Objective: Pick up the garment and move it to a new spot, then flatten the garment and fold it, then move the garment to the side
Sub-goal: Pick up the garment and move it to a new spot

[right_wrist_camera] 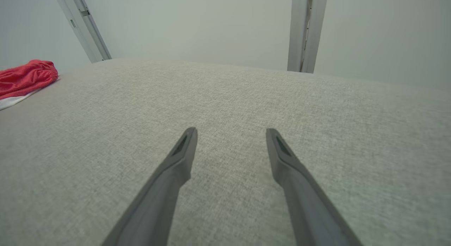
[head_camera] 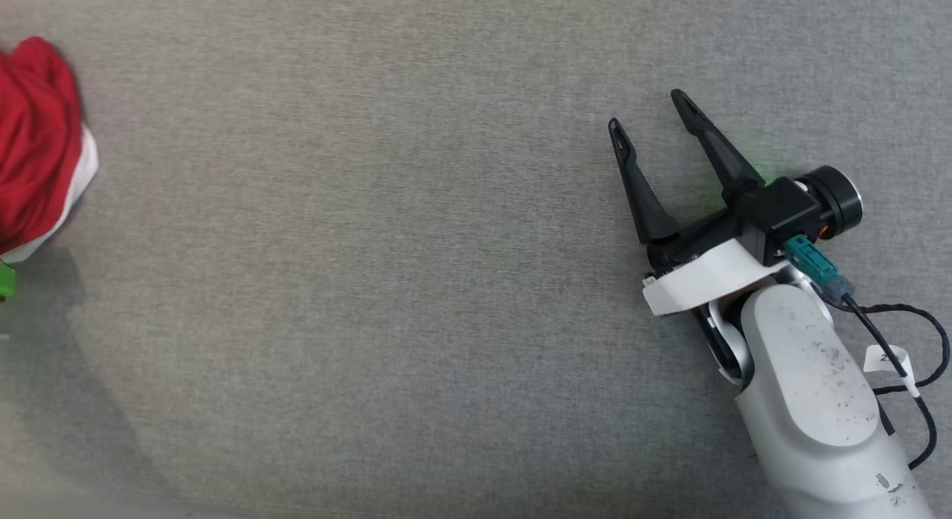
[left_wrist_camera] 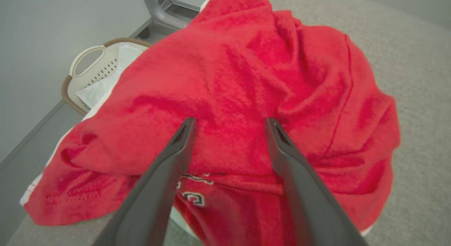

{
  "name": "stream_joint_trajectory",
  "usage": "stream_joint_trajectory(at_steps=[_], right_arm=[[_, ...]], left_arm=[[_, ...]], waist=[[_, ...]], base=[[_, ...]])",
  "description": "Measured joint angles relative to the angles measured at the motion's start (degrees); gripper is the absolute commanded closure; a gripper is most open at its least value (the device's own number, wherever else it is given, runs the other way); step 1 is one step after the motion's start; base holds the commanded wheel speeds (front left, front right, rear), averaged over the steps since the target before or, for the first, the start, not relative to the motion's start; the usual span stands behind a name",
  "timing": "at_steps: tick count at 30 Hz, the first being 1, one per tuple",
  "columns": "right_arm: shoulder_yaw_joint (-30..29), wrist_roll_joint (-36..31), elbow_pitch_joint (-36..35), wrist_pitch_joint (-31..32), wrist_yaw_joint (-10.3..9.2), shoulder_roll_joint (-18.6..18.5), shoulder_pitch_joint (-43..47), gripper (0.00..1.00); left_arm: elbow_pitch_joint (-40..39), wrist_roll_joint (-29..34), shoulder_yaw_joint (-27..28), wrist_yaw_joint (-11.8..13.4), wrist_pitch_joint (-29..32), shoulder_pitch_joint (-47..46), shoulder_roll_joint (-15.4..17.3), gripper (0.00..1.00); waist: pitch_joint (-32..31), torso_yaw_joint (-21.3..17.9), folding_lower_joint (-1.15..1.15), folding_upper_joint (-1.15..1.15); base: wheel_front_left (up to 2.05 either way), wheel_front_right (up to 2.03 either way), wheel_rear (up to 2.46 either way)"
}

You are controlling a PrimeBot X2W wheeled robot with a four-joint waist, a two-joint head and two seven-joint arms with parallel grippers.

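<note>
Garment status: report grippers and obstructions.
Left gripper open at the crumpled red garment, nothing gripped. Right gripper open, close to bare grey surface. Garment at surface's left edge; white basket beyond.

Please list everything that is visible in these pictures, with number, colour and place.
garment: one, red with white trim, crumpled at the table's left edge
table: one, grey fabric top, under the garment
basket: one, cream with brown woven rim, below the table edge, behind the garment
posts: two, pale grey, behind the table
left claw: one, dark, open, over the garment
right claw: one, dark, open, over bare table, right side
</note>
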Motion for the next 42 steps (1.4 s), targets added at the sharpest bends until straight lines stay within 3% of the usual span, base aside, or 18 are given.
stream_joint_trajectory(at_steps=[2,3,4,12,16,22,27,31,38,42], right_arm=[[-0.29,-0.05,-0.55,-0.05,0.01,0.09,-0.01,0.0],[-0.43,-0.05,-0.69,-0.05,0.01,0.09,0.01,0.0],[-0.64,-0.04,-0.73,-0.05,0.01,0.1,0.05,0.0],[-1.65,1.47,0.15,0.03,0.0,-0.36,1.74,0.0],[-1.91,3.13,0.75,0.04,0.0,-0.4,3.42,0.0],[-2.4,5.32,1.07,0.05,0.0,-0.44,6.6,0.0],[-2.34,7.08,1.09,0.05,0.0,-0.44,8.87,0.0],[-2.41,8.05,0.94,0.07,-0.01,-0.48,10.35,0.0],[-1.93,9.02,0.87,0.07,-0.01,-0.47,12.4,0.0],[-1.4,9.95,0.82,0.05,-0.01,-0.47,13.36,0.0]], left_arm=[[0.79,-1.44,-1.32,0.0,0.23,-0.02,-0.11,0.0],[1.0,-2.09,-2.04,0.0,0.35,-0.02,-0.25,0.56],[1.24,-2.38,-2.77,0.0,0.2,-0.02,-0.29,1.0],[0.22,-2.97,-7.45,0.0,-4.03,-0.72,0.99,1.0],[-5.09,-0.41,-8.25,0.0,-5.05,-4.27,3.02,1.0],[-16.6,7.72,-3.87,0.0,-5.26,-6.69,3.03,1.0],[-26.07,11.36,-2.36,0.0,-5.28,-6.34,-0.9,1.0],[-30.91,12.92,-5.0,0.0,-5.28,-4.8,-5.39,1.0],[-33.95,13.16,-12.15,0.0,-5.28,-1.64,-13.69,1.0],[-33.3,13.23,-12.93,0.0,-5.28,2.38,-17.16,1.0]], waist=[[0.58,-0.87,0.0,0.0],[0.74,-1.31,0.0,0.0],[0.79,-1.7,0.0,0.0],[-2.36,-2.6,0.0,0.0],[-5.05,-2.84,0.0,0.0],[-9.39,-3.64,0.0,0.0],[-12.63,-5.36,0.0,0.0],[-14.29,-7.74,0.0,0.0],[-16.63,-12.23,0.0,0.0],[-17.76,-14.72,0.0,0.01]], base=[[0.0,0.0,0.0],[0.0,0.0,0.0],[0.0,0.0,0.0],[0.0,0.0,0.0],[0.0,0.0,0.0],[0.0,0.0,0.0],[0.0,0.0,0.0],[0.0,0.0,0.0],[0.0,0.0,0.0],[0.0,0.0,0.0]])
